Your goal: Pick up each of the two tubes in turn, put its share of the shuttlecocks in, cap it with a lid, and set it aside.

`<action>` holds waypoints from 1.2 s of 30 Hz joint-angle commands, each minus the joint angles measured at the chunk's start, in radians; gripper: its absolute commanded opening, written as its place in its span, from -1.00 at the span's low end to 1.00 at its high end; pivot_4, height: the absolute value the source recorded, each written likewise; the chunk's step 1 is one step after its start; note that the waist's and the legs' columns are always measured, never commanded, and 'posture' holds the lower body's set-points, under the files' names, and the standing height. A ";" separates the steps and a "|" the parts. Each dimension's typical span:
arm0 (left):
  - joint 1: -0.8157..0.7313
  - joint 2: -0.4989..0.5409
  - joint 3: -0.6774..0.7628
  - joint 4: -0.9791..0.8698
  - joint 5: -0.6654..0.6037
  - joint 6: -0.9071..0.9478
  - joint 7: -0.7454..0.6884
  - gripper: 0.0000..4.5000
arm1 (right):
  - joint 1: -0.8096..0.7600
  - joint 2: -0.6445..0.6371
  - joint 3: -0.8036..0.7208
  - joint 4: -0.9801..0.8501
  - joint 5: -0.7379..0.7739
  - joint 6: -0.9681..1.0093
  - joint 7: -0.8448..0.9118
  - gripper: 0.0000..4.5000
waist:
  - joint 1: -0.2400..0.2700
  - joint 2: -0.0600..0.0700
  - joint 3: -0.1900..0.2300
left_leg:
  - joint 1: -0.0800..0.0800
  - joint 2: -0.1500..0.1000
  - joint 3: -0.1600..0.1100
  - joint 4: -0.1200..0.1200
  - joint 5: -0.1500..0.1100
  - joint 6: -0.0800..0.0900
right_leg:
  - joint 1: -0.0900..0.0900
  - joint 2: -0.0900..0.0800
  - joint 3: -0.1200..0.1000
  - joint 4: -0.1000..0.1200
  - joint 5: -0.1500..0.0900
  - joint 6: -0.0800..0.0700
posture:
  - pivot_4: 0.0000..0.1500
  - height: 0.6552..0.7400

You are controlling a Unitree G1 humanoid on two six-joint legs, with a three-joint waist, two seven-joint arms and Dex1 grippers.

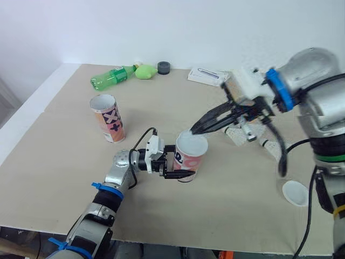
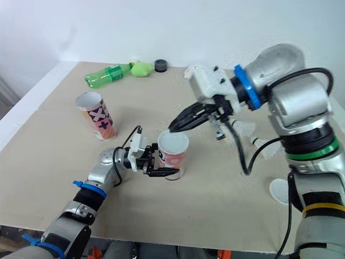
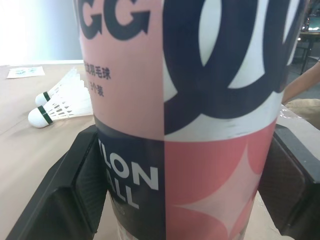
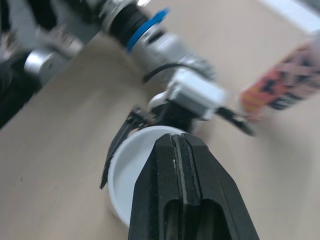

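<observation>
Pink-and-navy tube (image 3: pixel 175 125) stands upright on the table (image 1: pixel 232 221), clamped low on its body between the two fingers of the left hand (image 1: pixel 182 166). Above it the right hand (image 1: pixel 193 131) has its fingers closed together with nothing between them, the tip moving in the air above the tube's white top. That top is the pale inside of an open tube.

As it is open, the step is filling it. Lower a shuttlecock straight down into the centre while the left grip holds the tube vertical, so the thin wall neither buckles nor tips.

Three shuttlecocks (image 3: pixel 57 102) lie on the table just beyond the tube. A loose lid (image 1: pixel 295 193) lies well apart on the robot's right, and the second tube (image 1: pixel 108 117) stands open on its left.

Both tubes look like glossy printed card, stiff but crushable. The loose lid is a shallow, smooth white disc, probably plastic. The shuttlecocks have feathery white skirts on rounded heads ringed by a dark band.
</observation>
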 commanded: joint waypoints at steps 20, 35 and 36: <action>0.029 0.154 0.007 -0.143 -0.007 0.088 -0.114 1.00 | 0.778 -0.161 -0.469 -0.391 0.182 0.235 -0.306 0.94 | -0.001 0.006 0.013 | -0.002 -0.001 -0.002 -0.006 0.000 0.000 | -0.002 0.001 0.000 0.000 -0.007 0.006 | 1.00 0.75; 0.206 0.475 0.215 -0.557 -0.134 0.240 -0.034 1.00 | 0.967 0.091 -0.204 -0.408 -0.024 0.084 -0.573 0.94 | -0.002 0.000 0.022 | -0.002 0.002 -0.003 -0.005 0.000 0.000 | -0.001 0.003 -0.001 0.000 -0.006 0.004 | 1.00 0.75; 0.226 0.505 0.246 -0.605 -0.169 0.287 -0.020 1.00 | 0.958 0.119 -0.191 -0.388 -0.033 0.078 -0.594 0.94 | -0.002 0.000 0.022 | -0.002 0.002 -0.003 -0.005 0.000 0.000 | -0.001 0.003 -0.001 0.000 -0.006 0.004 | 1.00 0.75</action>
